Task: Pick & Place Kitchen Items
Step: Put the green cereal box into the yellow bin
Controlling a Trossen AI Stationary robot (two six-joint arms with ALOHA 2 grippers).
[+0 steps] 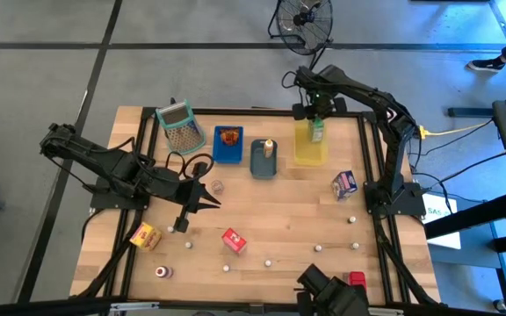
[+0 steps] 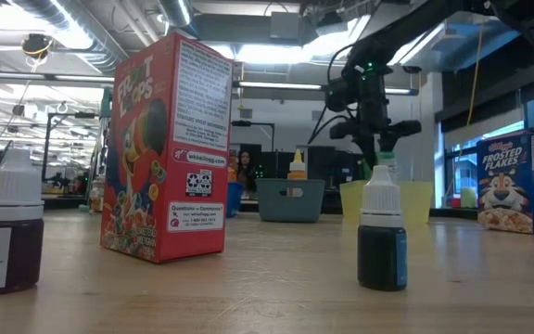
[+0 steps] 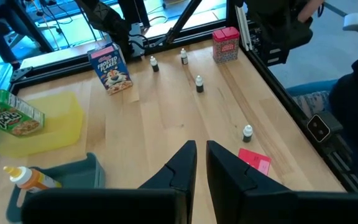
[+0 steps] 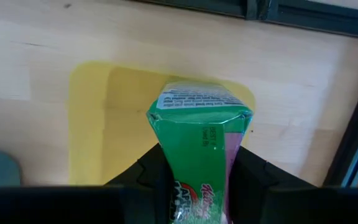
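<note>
My right gripper [image 1: 316, 123] hangs over the yellow tray [image 1: 309, 151] at the table's far right and is shut on a green carton [image 4: 197, 137]. In the left wrist view that carton [image 3: 11, 118] shows tilted over the tray [image 3: 48, 124]. My left gripper [image 1: 211, 204] hovers over the bare wood left of the table's middle, shut and holding nothing [image 3: 201, 158]. A red carton [image 1: 234, 240], a yellow-orange carton [image 1: 145, 235] and a blue-white carton [image 1: 344, 184] rest on the table. Several small white-capped bottles stand along the near half. My right gripper pinches the green carton between its two fingers, one on each opposite side [image 4: 163, 155]. The fingers come from above, pointing down. The carton hangs below them with its far end [image 4: 197, 102] toward the yellow tray. Whether that end touches the tray floor I cannot tell.
At the far edge stand a mesh basket [image 1: 180, 127], a blue tray [image 1: 228, 145] with a brown packet and a grey tray [image 1: 263, 160] with an orange bottle. A small jar [image 1: 162, 271] stands near left. A red tin [image 1: 356, 278] sits at the near edge.
</note>
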